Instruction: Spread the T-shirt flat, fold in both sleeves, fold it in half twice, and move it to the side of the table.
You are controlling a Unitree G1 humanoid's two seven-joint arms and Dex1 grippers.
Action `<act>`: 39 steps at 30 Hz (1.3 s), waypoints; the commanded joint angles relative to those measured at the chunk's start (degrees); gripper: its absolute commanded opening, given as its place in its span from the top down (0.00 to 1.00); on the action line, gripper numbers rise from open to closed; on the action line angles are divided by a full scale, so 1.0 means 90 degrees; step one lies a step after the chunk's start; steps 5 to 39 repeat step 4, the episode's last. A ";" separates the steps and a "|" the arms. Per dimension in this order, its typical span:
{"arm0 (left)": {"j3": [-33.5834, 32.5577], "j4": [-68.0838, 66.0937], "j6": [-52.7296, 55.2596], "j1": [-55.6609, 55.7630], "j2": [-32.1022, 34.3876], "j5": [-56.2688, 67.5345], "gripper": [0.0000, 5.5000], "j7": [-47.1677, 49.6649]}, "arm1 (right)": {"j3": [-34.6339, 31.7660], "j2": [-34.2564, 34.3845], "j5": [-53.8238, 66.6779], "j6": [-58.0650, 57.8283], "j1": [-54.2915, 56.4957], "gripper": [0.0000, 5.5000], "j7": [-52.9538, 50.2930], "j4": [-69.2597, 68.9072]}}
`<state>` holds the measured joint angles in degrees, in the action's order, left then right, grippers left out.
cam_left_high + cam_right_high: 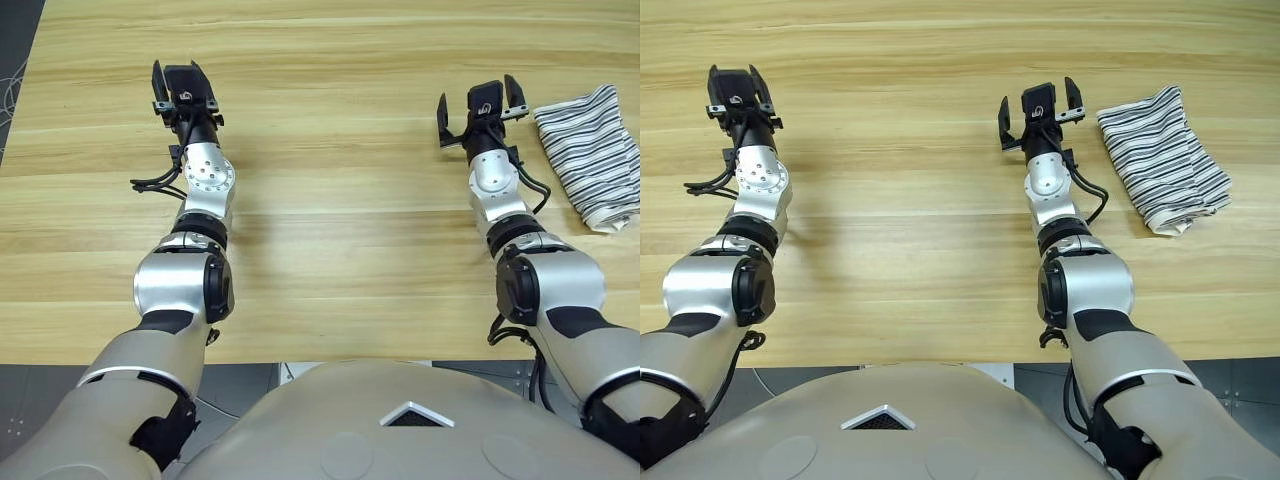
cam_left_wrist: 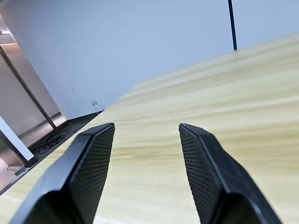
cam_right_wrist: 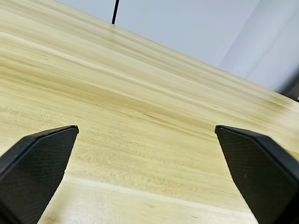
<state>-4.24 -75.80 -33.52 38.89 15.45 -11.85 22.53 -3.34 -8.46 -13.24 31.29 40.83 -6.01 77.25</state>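
Note:
The striped T-shirt [image 1: 590, 155] lies folded into a compact bundle on the wooden table [image 1: 330, 150], near its right side. My right gripper [image 1: 480, 108] stands open just left of the bundle, apart from it, with nothing between its fingers [image 3: 37, 163]. Over the left part of the table, far from the shirt, my left gripper [image 1: 180, 88] is open and holds nothing. Its two dark fingers [image 2: 205, 172] frame bare wood in the left wrist view.
Bare light wood runs between and beyond the two arms. The table's near edge [image 1: 330, 360] lies close to my body, with grey floor below. A pale wall [image 2: 140, 42] rises past the table's far end.

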 commanded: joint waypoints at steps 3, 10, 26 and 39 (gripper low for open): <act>0.0084 -0.0056 0.0250 0.0150 -0.0126 -0.0105 0.53 -0.0099 | -0.0071 -0.0062 0.0127 0.0212 -0.0140 0.07 0.0318 -0.0042; 0.0103 -0.0056 0.0264 0.0162 -0.0139 -0.0129 0.53 -0.0101 | -0.0084 -0.0077 0.0131 0.0238 -0.0150 0.12 0.0324 -0.0045; 0.0103 -0.0056 0.0264 0.0162 -0.0139 -0.0129 0.53 -0.0101 | -0.0084 -0.0077 0.0131 0.0238 -0.0150 0.12 0.0324 -0.0045; 0.0103 -0.0056 0.0264 0.0162 -0.0139 -0.0129 0.53 -0.0101 | -0.0084 -0.0077 0.0131 0.0238 -0.0150 0.12 0.0324 -0.0045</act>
